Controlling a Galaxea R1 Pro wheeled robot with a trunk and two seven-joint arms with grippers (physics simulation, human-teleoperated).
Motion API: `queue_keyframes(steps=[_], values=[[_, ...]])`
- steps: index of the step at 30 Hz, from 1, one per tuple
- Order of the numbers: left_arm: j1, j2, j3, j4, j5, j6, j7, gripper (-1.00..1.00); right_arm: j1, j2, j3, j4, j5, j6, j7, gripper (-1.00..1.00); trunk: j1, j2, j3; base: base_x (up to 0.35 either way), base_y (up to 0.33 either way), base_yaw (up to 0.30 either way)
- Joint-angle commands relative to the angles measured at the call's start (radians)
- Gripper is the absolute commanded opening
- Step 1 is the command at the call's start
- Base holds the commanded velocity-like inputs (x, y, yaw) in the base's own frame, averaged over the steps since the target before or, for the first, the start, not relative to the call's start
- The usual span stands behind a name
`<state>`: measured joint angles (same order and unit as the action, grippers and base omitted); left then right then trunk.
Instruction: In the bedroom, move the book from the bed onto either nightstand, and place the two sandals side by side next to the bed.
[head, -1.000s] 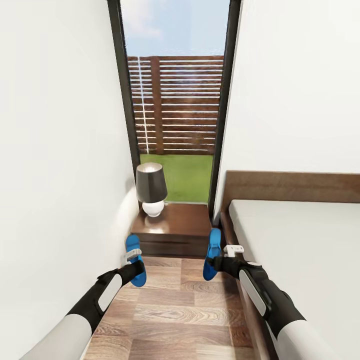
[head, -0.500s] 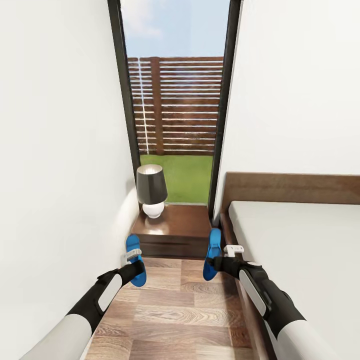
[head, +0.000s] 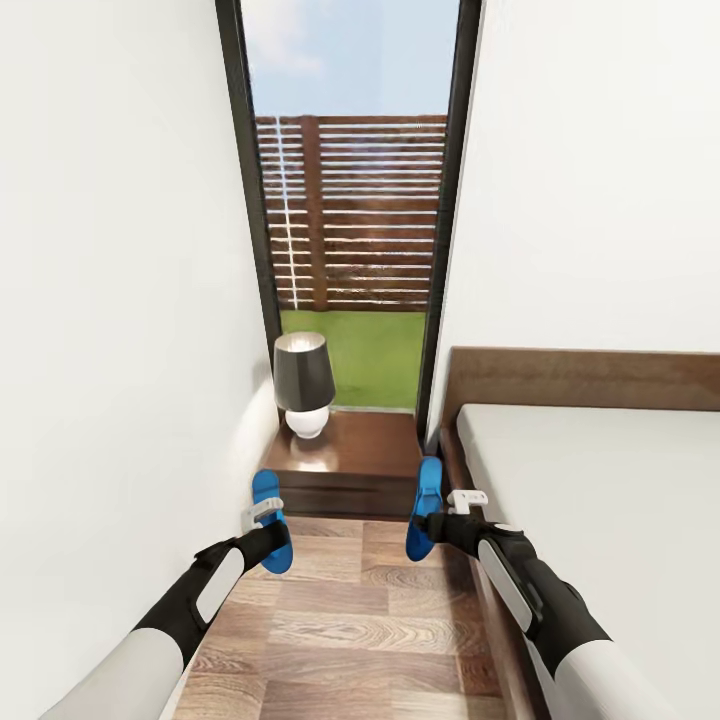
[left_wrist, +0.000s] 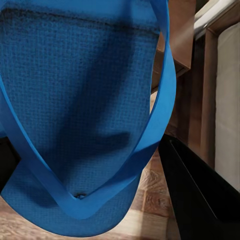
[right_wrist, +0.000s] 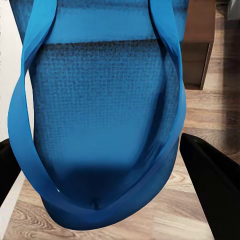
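Two bright blue sandals hang above the wood floor, one in each hand. My left gripper (head: 262, 530) is shut on the left sandal (head: 270, 520), whose sole and strap (left_wrist: 85, 100) loom large in the left wrist view beside a black finger (left_wrist: 200, 200). My right gripper (head: 440, 522) is shut on the right sandal (head: 426, 515), seen close up (right_wrist: 100, 110) next to a black finger (right_wrist: 215, 185). The bed (head: 600, 520) with its grey mattress lies at the right. A dark-brown nightstand (head: 350, 455) stands ahead under the window. The book is out of view.
A lamp (head: 303, 395) with a dark shade sits on the nightstand's left part. A white wall (head: 120, 350) closes the left side, the bed frame (head: 497, 610) the right, leaving a narrow strip of plank floor (head: 350, 610) between. The tall window (head: 350, 200) shows fence and grass.
The view has shifted very slightly. Both arms and the sandals they hold stay as they were.
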<state>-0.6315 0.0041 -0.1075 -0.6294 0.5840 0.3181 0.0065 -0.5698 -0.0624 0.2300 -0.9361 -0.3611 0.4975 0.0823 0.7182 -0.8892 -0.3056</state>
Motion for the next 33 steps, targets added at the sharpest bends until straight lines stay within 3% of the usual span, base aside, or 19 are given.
queue_keyframes(steps=[1, 6, 11, 15, 33], values=[[0.000, 0.000, -0.001, -0.001, 0.002, 0.003, 0.000, -1.00, -0.001, -0.001, 0.002, -0.001, -0.001, 0.004, 0.001, -1.00, -0.004, 0.006, 0.002, 0.000, 0.000, 0.000], [-0.001, 0.001, -0.001, -0.001, 0.001, 0.004, -0.017, -1.00, -0.001, -0.001, 0.002, -0.001, 0.000, 0.004, 0.001, -1.00, -0.023, 0.041, 0.018, 0.000, 0.000, 0.000], [0.000, 0.044, -0.001, -0.001, 0.000, 0.005, -0.161, -1.00, -0.001, -0.001, 0.002, -0.001, 0.000, 0.004, 0.001, -1.00, -0.042, 0.076, 0.033, 0.000, 0.000, 0.000], [0.000, 0.055, -0.001, 0.000, 0.000, 0.004, -0.207, -1.00, 0.000, -0.001, 0.002, -0.001, 0.000, 0.004, 0.001, -1.00, -0.057, 0.104, 0.046, 0.000, 0.000, 0.000], [0.000, 0.055, -0.002, 0.020, 0.000, 0.002, -0.218, -1.00, 0.000, -0.001, 0.002, -0.001, 0.001, 0.004, 0.000, -1.00, -0.126, 0.230, 0.102, 0.000, 0.000, 0.000]])
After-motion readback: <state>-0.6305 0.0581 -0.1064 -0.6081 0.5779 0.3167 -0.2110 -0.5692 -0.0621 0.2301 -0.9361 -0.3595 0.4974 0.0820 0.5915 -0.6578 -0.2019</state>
